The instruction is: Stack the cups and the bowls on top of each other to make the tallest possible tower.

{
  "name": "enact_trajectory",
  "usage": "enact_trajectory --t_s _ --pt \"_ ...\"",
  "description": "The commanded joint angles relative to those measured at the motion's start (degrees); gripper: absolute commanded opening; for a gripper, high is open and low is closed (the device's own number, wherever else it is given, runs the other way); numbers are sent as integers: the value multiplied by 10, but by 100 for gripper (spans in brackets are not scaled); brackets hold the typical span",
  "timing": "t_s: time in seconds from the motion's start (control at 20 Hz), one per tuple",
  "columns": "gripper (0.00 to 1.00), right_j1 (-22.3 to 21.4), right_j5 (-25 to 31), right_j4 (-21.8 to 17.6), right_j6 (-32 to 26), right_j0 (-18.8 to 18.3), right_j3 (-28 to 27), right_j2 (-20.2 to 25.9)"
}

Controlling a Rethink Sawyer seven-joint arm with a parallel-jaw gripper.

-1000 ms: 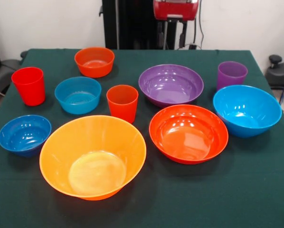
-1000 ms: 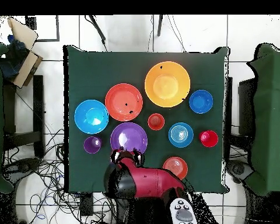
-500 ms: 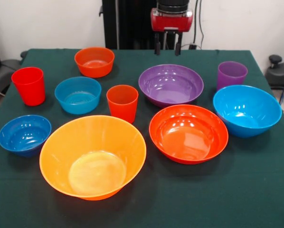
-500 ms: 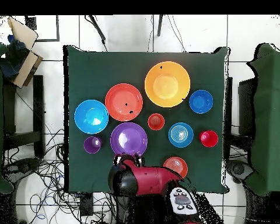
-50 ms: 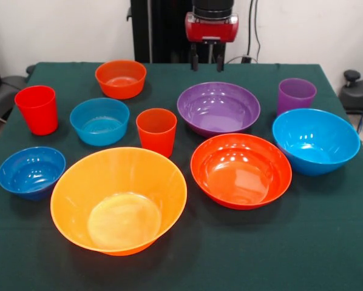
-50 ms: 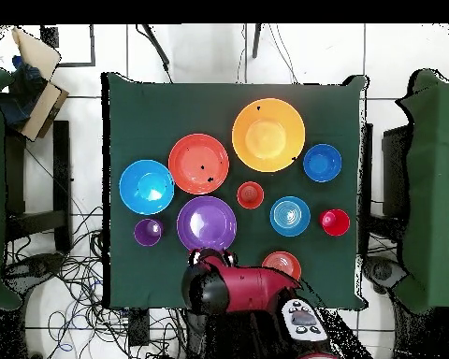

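My jaws (image 5: 206, 63) hang at top centre of the front view, above the far edge of the bench (image 5: 327, 242), two black tips parted with a clear gap, holding nothing. In the overhead view my red arm (image 6: 242, 288) sits at the lower centre, its tip just below the purple bowl (image 6: 207, 222). Nothing stacked; every piece sits alone on the green cloth, open side up. Front view layout: yellow bowl (image 5: 118, 200) lower left of centre, biggest piece. Red-orange bowl (image 5: 241, 170) right of it, close but apart. Big light blue bowl (image 5: 315, 140) at right, its rim near the red-orange one. Purple bowl (image 5: 218, 108) upper centre, just below my jaws in the frame. Purple cup (image 5: 296, 94) upper right, just behind the big light blue bowl. Orange-red cup (image 5: 156, 131) in the centre, between the small light blue bowl (image 5: 99, 120) and the purple bowl, just behind the yellow bowl's rim. Small orange bowl (image 5: 121, 78) upper left. Red cup (image 5: 37, 109) far left. Dark blue bowl (image 5: 31, 172) lower left, beside the yellow bowl. All cups upright.
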Motion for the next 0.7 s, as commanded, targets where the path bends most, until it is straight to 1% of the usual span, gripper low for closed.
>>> enact_trajectory --t_s 0.05,0.5,0.7 --pt "100 4 55 -28 6 7 -50 38" --pt "100 9 46 -35 4 1 -49 44" --pt "100 6 54 -36 -2 -4 -50 50"
